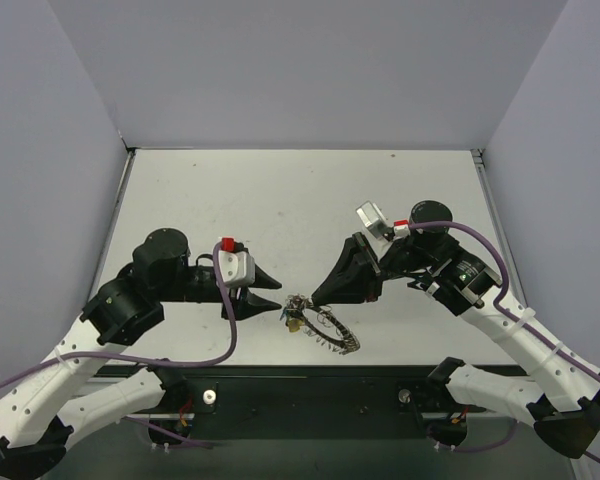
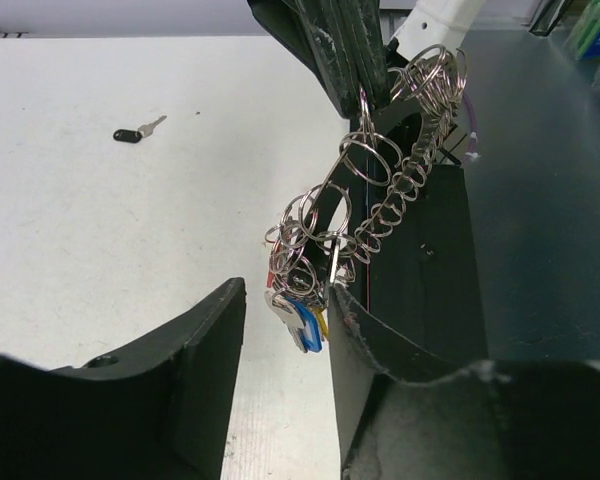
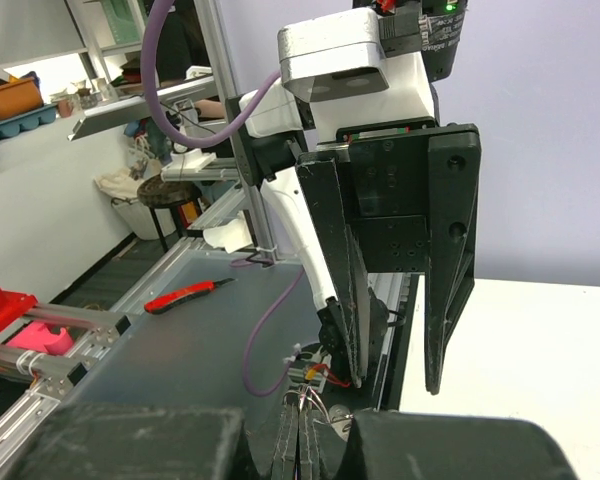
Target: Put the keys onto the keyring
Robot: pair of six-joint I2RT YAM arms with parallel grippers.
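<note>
One keyring (image 2: 380,190) pinched in right claw (image 1: 314,297); left claw (image 2: 286,300) spread; one loose key (image 2: 138,130) on table (image 2: 80,250).

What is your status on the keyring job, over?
Left gripper open just short of the dangling keys. Right gripper shut on the keyring. One loose key lies apart on the table; nothing blocking.

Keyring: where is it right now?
Centre of the top view, near the table's front edge: the keyring is held by the shut right gripper, its keys just beyond the open fingertips of the left gripper.
</note>
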